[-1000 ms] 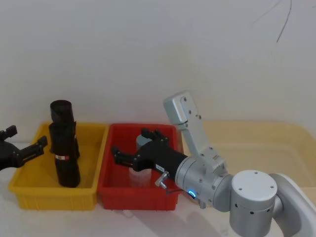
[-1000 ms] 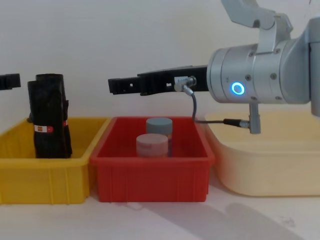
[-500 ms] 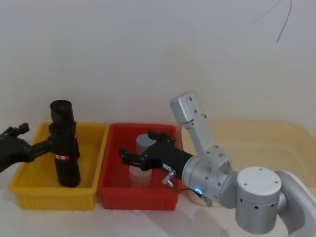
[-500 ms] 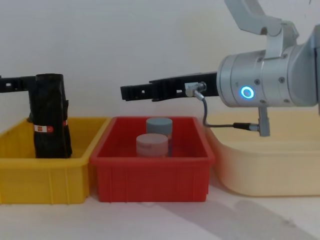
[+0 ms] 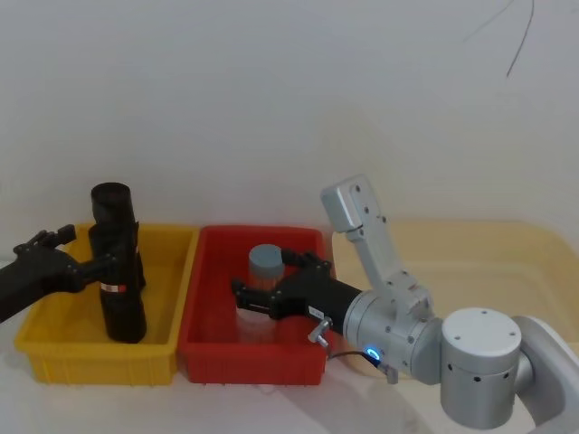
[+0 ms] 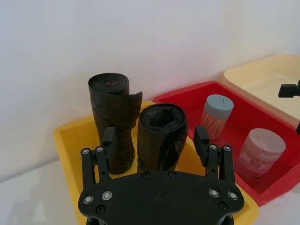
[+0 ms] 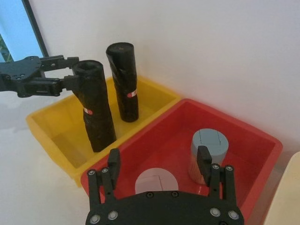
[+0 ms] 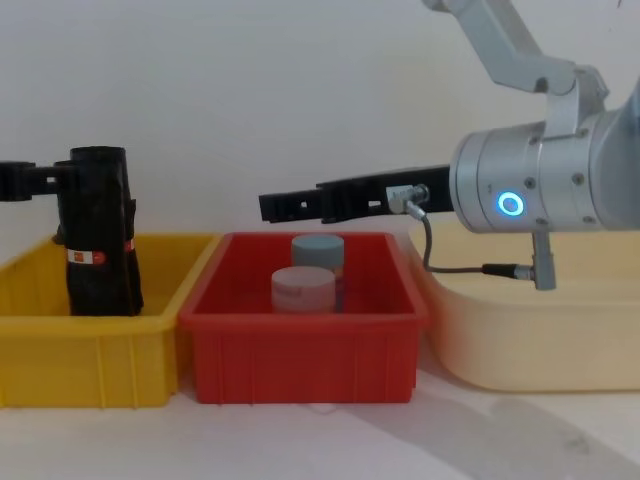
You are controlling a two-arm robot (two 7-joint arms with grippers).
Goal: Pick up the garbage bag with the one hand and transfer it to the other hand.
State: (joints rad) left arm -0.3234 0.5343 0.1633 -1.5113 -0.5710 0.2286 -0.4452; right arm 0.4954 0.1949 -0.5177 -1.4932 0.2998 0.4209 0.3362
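Yellow bin [image 5: 54, 362] at left, touching red bin [image 5: 244, 366] holding blue-lidded jar [image 8: 318, 250] behind pink-lidded jar [image 8: 303, 288], cream tub [image 8: 520, 340] at right.

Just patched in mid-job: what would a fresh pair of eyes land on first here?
The left gripper has its open fingers either side of a tall black garbage bag standing in the yellow bin, with a second roll behind it. The right gripper hangs open above the red bin, which holds a blue-lidded jar and a pink-lidded jar.
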